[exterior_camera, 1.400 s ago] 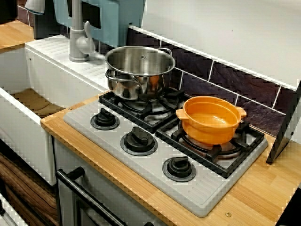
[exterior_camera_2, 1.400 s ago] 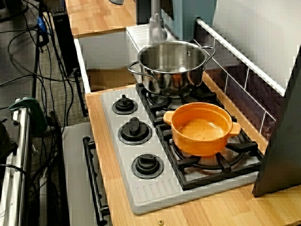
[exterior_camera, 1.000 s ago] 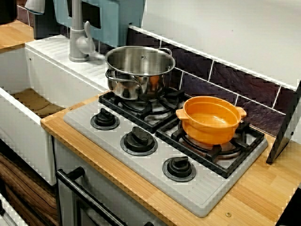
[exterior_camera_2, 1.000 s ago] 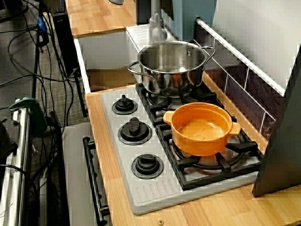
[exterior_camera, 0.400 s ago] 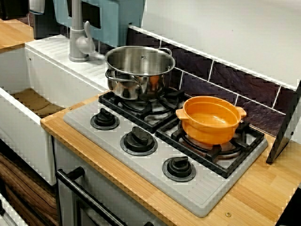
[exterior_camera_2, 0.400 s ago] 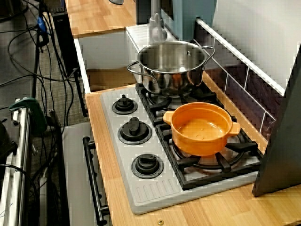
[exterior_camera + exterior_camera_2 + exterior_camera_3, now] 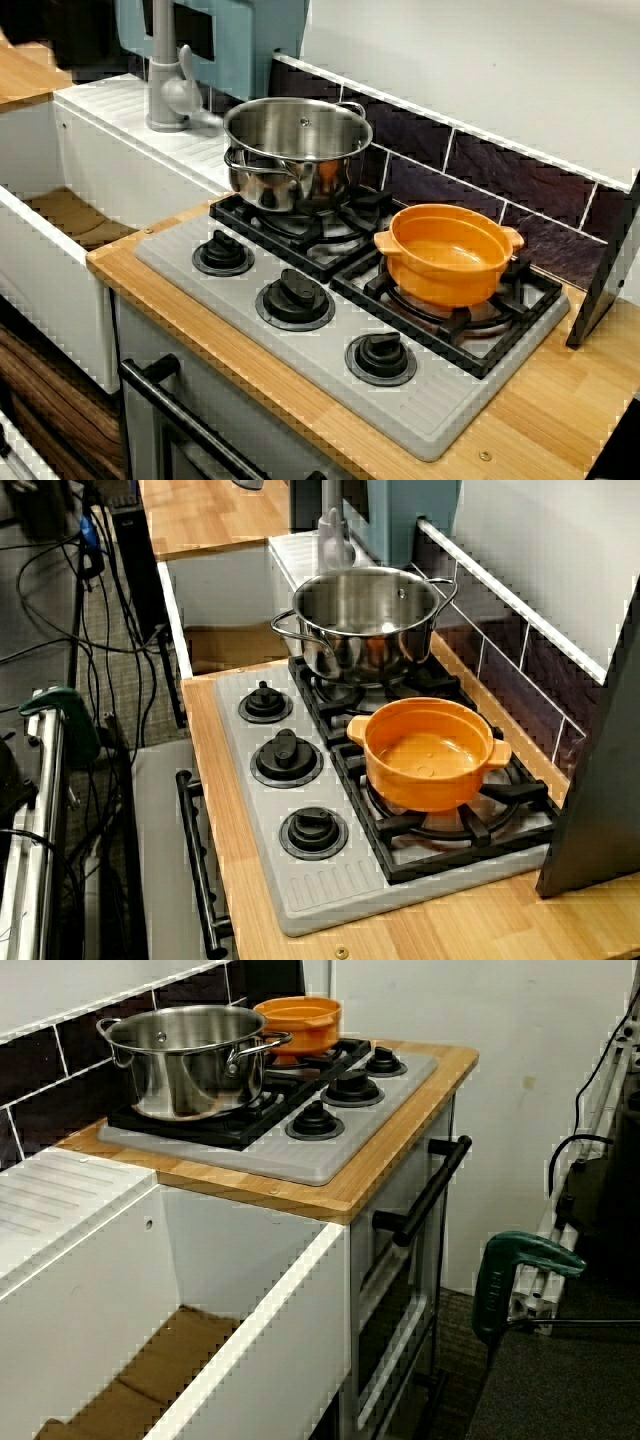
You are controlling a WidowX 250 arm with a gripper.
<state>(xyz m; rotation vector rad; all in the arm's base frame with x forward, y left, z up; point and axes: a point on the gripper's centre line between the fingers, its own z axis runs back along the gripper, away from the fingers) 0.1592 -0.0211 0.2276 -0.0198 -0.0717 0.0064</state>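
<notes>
**A:** Front view, and the steel pot stands upright on the far-left burner of the grey stove, handles out to both sides.

**B:** The orange pot is on the grate just to its right. They're near each other but apart.

**A:** Three black knobs run in a row along the stove's near edge. The wooden tabletop frames it all.

**B:** Left of that is the white sink, with the grey faucet at its far side.

**A:** And the tool?

**B:** It shows in none of the views, so I can't tell whether it's open or closed.
</notes>
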